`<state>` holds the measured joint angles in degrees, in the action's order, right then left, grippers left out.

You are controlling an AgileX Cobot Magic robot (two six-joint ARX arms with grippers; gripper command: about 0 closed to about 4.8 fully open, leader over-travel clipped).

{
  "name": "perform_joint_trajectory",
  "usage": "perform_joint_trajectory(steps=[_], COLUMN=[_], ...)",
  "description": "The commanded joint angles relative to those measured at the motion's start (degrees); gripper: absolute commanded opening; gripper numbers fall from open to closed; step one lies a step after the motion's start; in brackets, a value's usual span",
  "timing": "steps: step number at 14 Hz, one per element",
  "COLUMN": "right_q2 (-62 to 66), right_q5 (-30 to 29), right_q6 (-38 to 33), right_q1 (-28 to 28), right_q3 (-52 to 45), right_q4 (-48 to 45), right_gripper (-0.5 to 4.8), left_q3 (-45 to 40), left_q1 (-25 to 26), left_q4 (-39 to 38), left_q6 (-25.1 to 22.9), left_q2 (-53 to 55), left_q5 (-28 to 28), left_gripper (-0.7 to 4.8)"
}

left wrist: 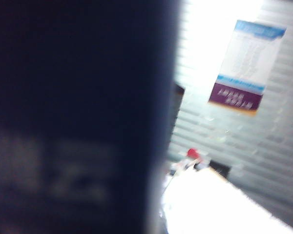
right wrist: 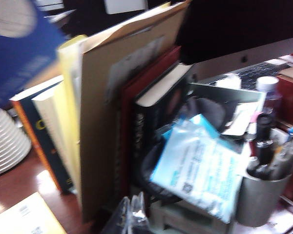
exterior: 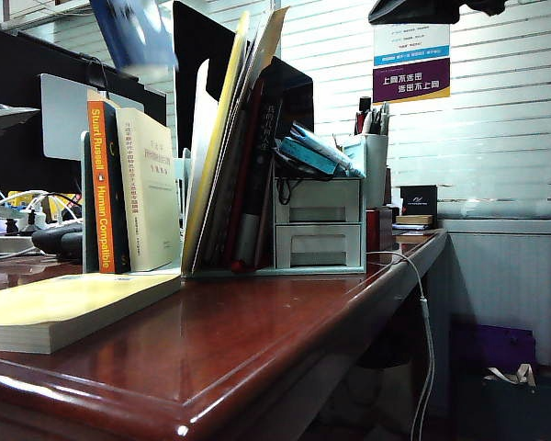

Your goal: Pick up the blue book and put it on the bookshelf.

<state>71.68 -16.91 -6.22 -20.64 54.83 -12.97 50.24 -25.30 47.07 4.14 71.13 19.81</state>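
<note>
Desk-top bookshelf (exterior: 320, 234) holds upright books; left claw grips blue book (exterior: 133, 35) above.

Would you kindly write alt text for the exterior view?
A blurred blue book hangs at the top edge above a bookshelf packed with upright books and folders on a dark red desk. A yellow book lies flat in front. The right claw's fingers are visible.
</note>
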Motion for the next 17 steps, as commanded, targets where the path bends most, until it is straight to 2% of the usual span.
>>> perform_joint_trajectory(steps=[1,5,9,17], right_q2=[-0.3,-0.3,-0.3,-0.3], right_q5=[-1.5,-1.5,-1.5,-2.6], right_q6=[-1.3,-1.3,-1.3,-1.3], right_q1=[-0.1,-0.1,-0.1,-0.1], right_q3=[0.4,0.4,0.4,0.4], right_q4=[-0.9,-0.7,-0.4,-0.5], right_gripper=[-0.01,-0.01,-0.01,-0.01], left_q3=[1.9,8.2,13.7,14.3], left_q1=[0.2,3.4,4.1,4.2], left_q4=[9.3,9.2,9.2,9.2], left_q6=[-1.4,-1.4,-1.3,-2.7], left_q2=[4.2,11.9,19.7,29.1], left_q5=[-0.3,-0.7,-1.8,-0.4], left_gripper=[-0.06,-0.06,-0.06,-0.06])
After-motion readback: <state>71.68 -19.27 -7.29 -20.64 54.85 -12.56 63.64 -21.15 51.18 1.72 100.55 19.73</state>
